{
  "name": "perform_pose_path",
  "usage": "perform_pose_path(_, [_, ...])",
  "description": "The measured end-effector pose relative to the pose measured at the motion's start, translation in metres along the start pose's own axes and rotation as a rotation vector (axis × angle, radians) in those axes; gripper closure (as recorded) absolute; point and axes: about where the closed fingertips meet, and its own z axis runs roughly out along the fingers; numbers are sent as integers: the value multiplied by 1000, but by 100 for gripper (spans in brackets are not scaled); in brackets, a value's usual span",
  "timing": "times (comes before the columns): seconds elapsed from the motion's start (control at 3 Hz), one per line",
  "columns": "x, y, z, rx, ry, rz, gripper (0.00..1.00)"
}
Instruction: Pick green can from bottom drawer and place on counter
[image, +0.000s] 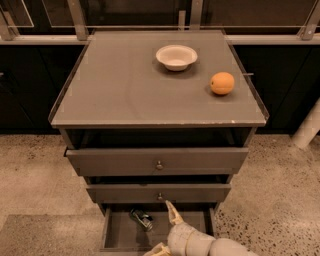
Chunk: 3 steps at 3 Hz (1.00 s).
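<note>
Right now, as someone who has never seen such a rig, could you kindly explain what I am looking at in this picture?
This is one picture from a single camera looking down on a grey-brown drawer cabinet; where the camera is mounted is not on record. The pale jointed thing at the bottom edge is the robot's arm. It ends in a two-finger claw, which is open over the front of the bottom drawer and holds nothing. That lowest drawer is pulled out, and a small shiny green can lies on its floor, just left of the claw's upper finger. On the flat grey-brown counter stand a round white bowl near the back and a round orange fruit toward the right edge. Above the bottom drawer sit two shallower drawers with small round knobs.
</note>
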Motion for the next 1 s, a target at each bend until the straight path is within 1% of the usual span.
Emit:
perform_pose_path(0.33, [18, -1, 23, -14, -17, -7, 0])
perform_pose_path(0.67, [44, -9, 60, -18, -28, -37, 0])
perform_pose_path(1.0, [74, -9, 87, -17, -9, -26, 0])
